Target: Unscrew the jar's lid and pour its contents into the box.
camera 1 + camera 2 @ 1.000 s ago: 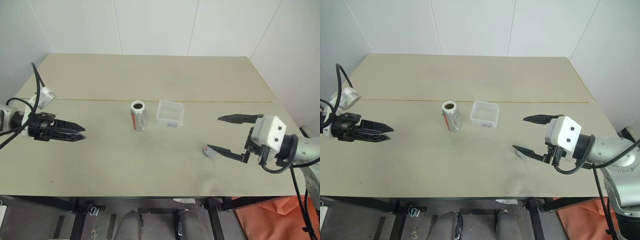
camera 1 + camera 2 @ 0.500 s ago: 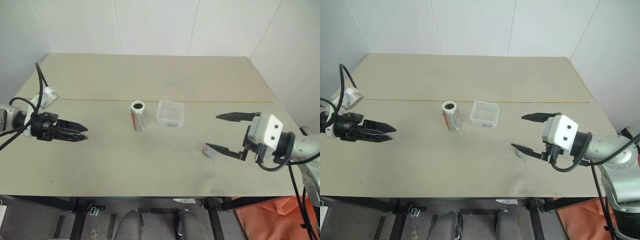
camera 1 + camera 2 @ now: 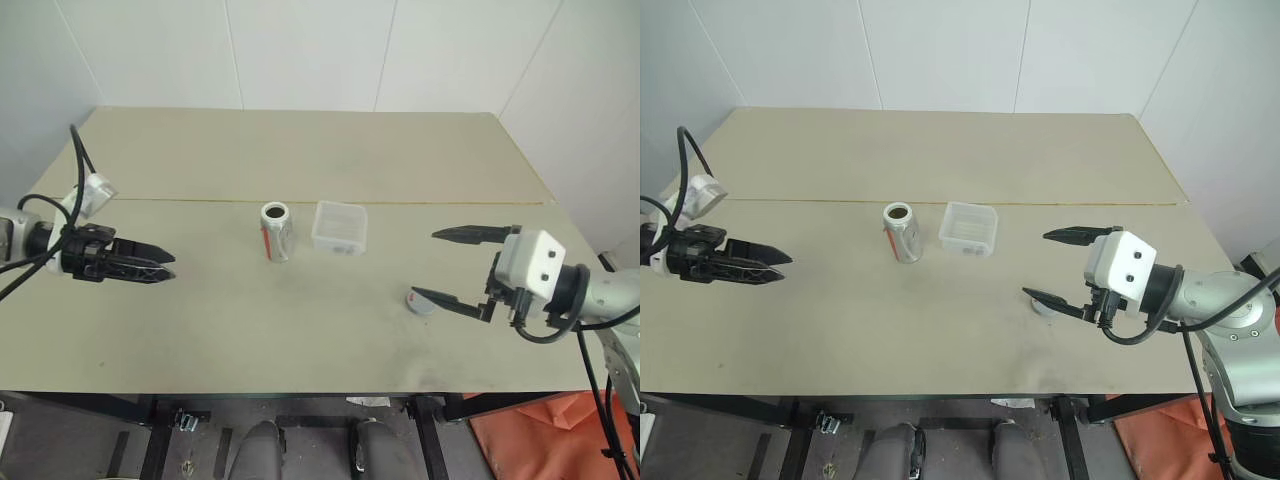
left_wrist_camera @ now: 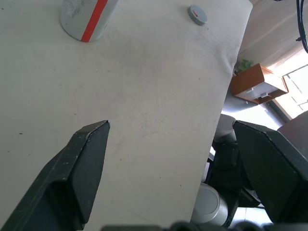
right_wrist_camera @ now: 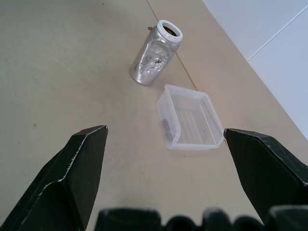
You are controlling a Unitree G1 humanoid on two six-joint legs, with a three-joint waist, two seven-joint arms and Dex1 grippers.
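Jar [image 3: 276,231] stands upright near the middle of the table [image 3: 300,150], mouth open and uncapped, long axis vertical, with the box [image 3: 340,227] just beside it on the robot's right. Lid [image 3: 420,301] lies flat on the table well apart from both, close under the lower finger of the right gripper [image 3: 447,265], whose jaws are spread wide and grasp nothing. Left gripper [image 3: 160,265] hangs at the far left, likewise spread and empty, pointing toward the jar. Something dark lies against the box's inner wall in the right wrist view; whether the jar has anything left inside cannot be determined. Judgement: unscrewing is done, and if any pouring remains, the left arm faces the jar's side squarely, while the box sits between the right arm and the jar.
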